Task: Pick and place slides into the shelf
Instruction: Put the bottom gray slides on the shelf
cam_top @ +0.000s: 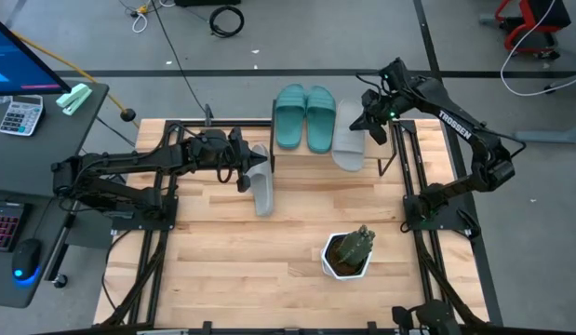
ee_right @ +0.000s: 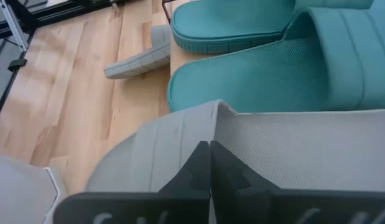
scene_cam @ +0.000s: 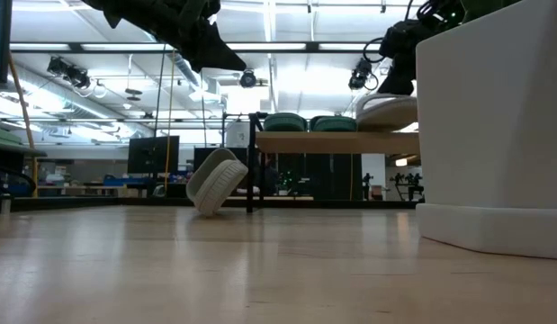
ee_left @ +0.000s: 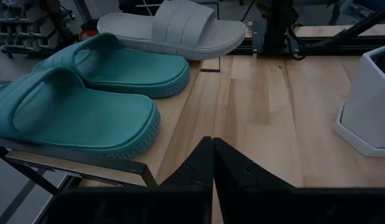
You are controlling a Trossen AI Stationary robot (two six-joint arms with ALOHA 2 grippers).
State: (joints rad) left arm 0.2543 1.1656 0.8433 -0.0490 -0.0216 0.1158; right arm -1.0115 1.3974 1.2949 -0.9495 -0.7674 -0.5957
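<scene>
The last grey slide lies on the table just left of the shelf, propped at a tilt against its leg, so it looks like the one still to place. From where I stand, the good way is to open the left gripper wide, come down over the strap rather than the sole, lift clear of the plank edge and set it down beside its mate. That gripper hangs above the slide's far end, fingers clenched on nothing. The right gripper sits over the other grey slide, pinched shut above its strap as it rests on the shelf's right end, beside the two teal slides.
</scene>
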